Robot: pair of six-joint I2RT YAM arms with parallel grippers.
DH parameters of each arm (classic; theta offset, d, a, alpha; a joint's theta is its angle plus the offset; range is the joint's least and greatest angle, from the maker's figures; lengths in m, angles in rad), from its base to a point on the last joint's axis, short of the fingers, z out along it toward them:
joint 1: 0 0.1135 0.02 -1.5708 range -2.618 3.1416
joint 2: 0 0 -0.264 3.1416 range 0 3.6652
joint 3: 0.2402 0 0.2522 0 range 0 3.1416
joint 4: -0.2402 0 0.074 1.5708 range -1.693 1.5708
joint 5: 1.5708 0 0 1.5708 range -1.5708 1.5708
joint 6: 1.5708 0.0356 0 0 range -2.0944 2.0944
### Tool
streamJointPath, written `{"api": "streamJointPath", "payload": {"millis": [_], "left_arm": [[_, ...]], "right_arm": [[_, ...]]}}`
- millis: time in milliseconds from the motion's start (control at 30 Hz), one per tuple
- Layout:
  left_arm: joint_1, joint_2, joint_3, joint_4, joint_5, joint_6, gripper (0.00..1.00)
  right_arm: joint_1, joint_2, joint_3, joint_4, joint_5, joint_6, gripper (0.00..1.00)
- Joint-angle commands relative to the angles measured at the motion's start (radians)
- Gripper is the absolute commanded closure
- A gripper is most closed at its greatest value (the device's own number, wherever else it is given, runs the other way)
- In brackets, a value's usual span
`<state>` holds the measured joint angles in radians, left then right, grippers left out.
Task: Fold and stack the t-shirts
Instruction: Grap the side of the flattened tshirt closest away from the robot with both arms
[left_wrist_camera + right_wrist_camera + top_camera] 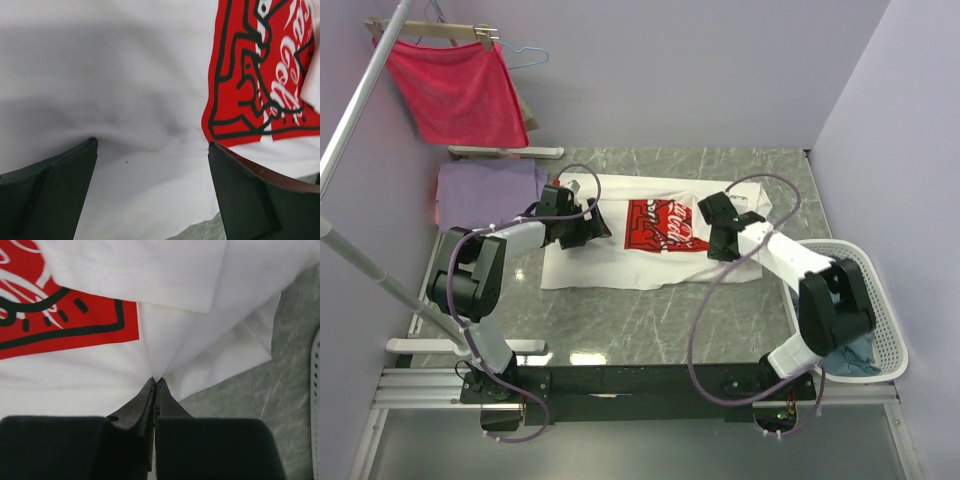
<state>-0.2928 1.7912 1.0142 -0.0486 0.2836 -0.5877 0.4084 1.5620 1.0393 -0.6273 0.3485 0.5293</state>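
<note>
Top view, shirt: you are looking at the white t-shirt [610, 265] lying flat in the middle of the table [620, 320], its long side running left to right.
Top view, arms: your left gripper [578, 228] is sitting over the shirt's left part and your right gripper [725, 245] over its right part, with the red print [665, 225] between them.
Left wrist: the fingers [50, 195] are standing wide apart and holding nothing. White cloth is lying just under them.
Right wrist: the fingers [137, 407] are pressing together and pinching the shirt near its edge.
Next, a guess: your left side is needing a grip too.
</note>
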Motion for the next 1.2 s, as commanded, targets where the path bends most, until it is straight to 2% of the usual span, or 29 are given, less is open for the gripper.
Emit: {"api": "streamJointPath", "payload": {"millis": [0, 133, 300, 433, 567, 933, 967, 1000, 1033, 1100, 1167], "left_arm": [[-0.006, 0.057, 0.012, -0.011, 0.017, 0.014, 0.01], [-0.006, 0.069, 0.014, -0.007, 0.031, 0.015, 0.01], [-0.008, 0.083, 0.046, -0.020, 0.034, 0.029, 0.01], [-0.006, 0.128, 0.118, -0.053, 0.045, 0.043, 0.01], [-0.006, 0.157, 0.196, -0.086, 0.031, 0.054, 0.01], [-0.006, 0.166, 0.188, -0.074, 0.019, 0.026, 0.00], [-0.006, 0.169, 0.193, -0.079, 0.014, 0.029, 0.01], [-0.006, 0.169, 0.193, -0.082, 0.012, 0.031, 0.01], [-0.006, 0.169, 0.192, -0.082, 0.011, 0.031, 0.01], [-0.006, 0.174, 0.195, -0.085, 0.008, 0.032, 0.01], [-0.006, 0.172, 0.196, -0.083, 0.014, 0.031, 0.01]], "right_arm": [[0.081, -0.121, -0.077, -0.118, 0.061, 0.107, 1.00], [0.115, -0.177, -0.130, -0.121, 0.056, 0.158, 1.00], [0.115, -0.197, -0.101, -0.120, 0.122, 0.190, 1.00], [0.087, -0.090, -0.004, -0.098, 0.179, 0.147, 1.00], [0.020, 0.032, 0.140, -0.037, 0.155, 0.042, 1.00], [-0.089, 0.484, 0.643, -0.086, 0.055, -0.098, 1.00], [-0.092, 0.501, 0.663, -0.086, 0.063, -0.101, 0.96], [-0.095, 0.515, 0.671, -0.069, 0.066, -0.106, 0.74], [-0.109, 0.533, 0.677, -0.061, 0.060, -0.109, 0.63], [-0.126, 0.533, 0.670, -0.037, 0.038, -0.111, 0.57], [-0.146, 0.469, 0.625, 0.036, 0.064, -0.115, 0.57]]}}
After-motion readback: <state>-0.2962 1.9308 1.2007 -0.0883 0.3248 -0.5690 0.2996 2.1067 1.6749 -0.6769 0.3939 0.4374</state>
